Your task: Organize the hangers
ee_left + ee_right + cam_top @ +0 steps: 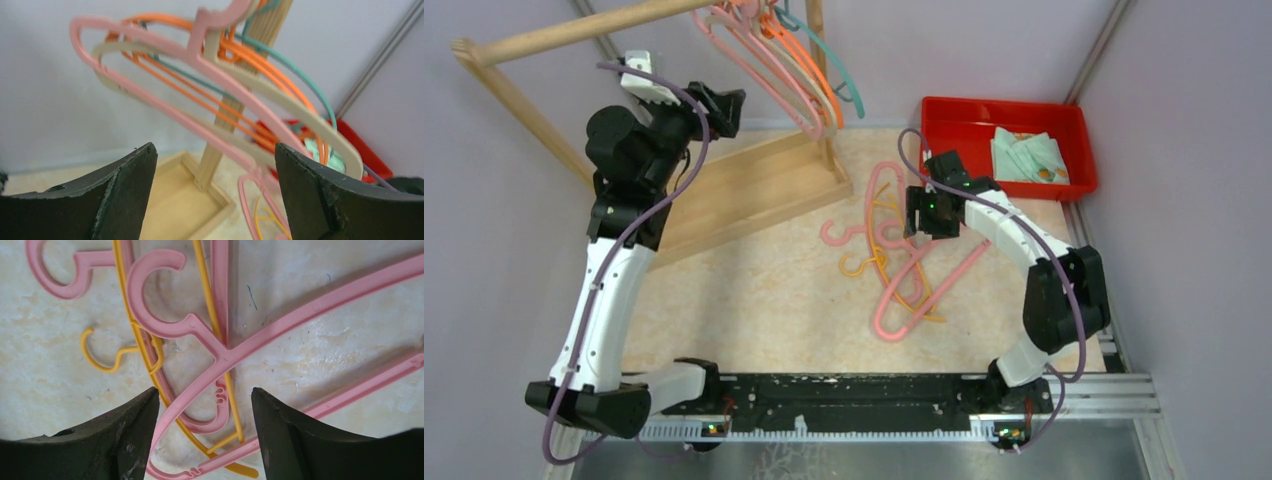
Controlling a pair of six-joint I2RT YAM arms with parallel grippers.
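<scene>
On the mottled tabletop (pixel 754 300), thin hook-ended pink and yellow hangers (pixel 280 332) cross.

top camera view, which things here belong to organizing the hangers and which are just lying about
Part of the job: hung hangers, loose hangers, wooden rack.
Just lying about: red bin, folded cloth inside it.

Just ahead of the left hand (pixel 214 165), the hung hangers (pixel 225 77) are blurred and their hooks run off the top edge. Beneath the right hand (pixel 205 395), pink hangers (pixel 300 321) and yellow hangers (pixel 206 290) are cut off at the picture's sides, some ends hidden behind its fingers (pixel 100 440).
</scene>
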